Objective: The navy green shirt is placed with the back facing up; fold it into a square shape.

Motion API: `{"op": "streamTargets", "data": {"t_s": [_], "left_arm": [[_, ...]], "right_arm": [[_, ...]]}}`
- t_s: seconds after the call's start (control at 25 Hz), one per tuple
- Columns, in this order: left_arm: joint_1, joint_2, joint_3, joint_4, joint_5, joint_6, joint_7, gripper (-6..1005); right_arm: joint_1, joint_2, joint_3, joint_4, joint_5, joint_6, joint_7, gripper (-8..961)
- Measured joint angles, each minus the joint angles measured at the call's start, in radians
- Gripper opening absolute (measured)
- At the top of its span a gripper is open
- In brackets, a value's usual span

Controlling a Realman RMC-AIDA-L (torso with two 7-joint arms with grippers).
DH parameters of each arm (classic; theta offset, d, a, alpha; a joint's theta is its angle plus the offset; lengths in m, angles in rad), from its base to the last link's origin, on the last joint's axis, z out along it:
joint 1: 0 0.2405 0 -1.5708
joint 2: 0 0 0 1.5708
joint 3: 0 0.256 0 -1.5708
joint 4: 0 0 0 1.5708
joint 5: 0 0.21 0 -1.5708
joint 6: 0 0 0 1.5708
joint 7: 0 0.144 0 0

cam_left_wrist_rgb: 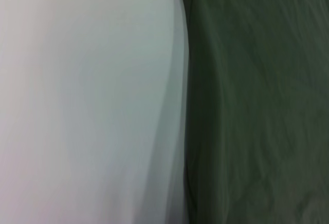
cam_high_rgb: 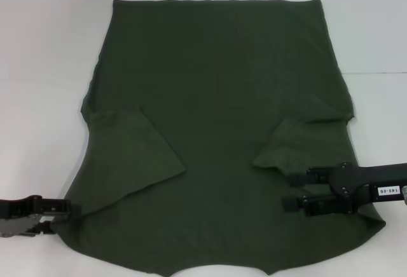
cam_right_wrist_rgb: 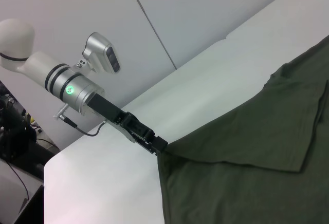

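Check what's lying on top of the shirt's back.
Both sleeves lie folded onto the navy green shirt: left sleeve, right sleeve. The right gripper, open, is over it too. The fabric hides whatever is beneath.

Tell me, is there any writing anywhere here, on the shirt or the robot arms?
"140-06", roughly: a small white sticker on the right gripper, seen upside down in the head view, so the digits are uncertain.
The navy green shirt: plain, no print.
The left gripper: no writing visible.
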Motion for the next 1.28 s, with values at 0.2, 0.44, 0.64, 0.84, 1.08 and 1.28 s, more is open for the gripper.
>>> {"op": "streamTargets", "data": {"t_s": [0.2, 0.44, 0.64, 0.84, 1.08, 1.28], "left_arm": [[-0.003, 0.000, 0.003, -0.008, -0.010, -0.004, 0.000, 798], [-0.009, 0.000, 0.003, -0.014, -0.011, -0.006, 0.001, 797], [-0.011, 0.000, 0.003, -0.015, -0.012, -0.007, 0.001, 797], [-0.011, -0.001, 0.003, -0.016, -0.012, -0.007, 0.001, 764], [-0.017, -0.001, 0.003, -0.032, -0.012, -0.016, 0.000, 666], [-0.021, -0.002, 0.023, -0.041, -0.011, -0.032, -0.001, 585]], "right_arm": [[0.002, 0.000, -0.003, 0.002, 0.000, 0.001, 0.000, 852], [0.008, 0.001, -0.014, 0.004, 0.000, 0.001, -0.001, 851], [0.009, 0.002, -0.015, 0.004, 0.000, 0.001, -0.001, 851], [0.010, 0.002, -0.015, 0.004, 0.000, 0.001, -0.001, 851], [0.011, 0.002, -0.017, 0.004, 0.000, 0.001, -0.002, 851], [0.011, 0.002, -0.024, 0.004, 0.000, 0.001, -0.002, 851]]}}
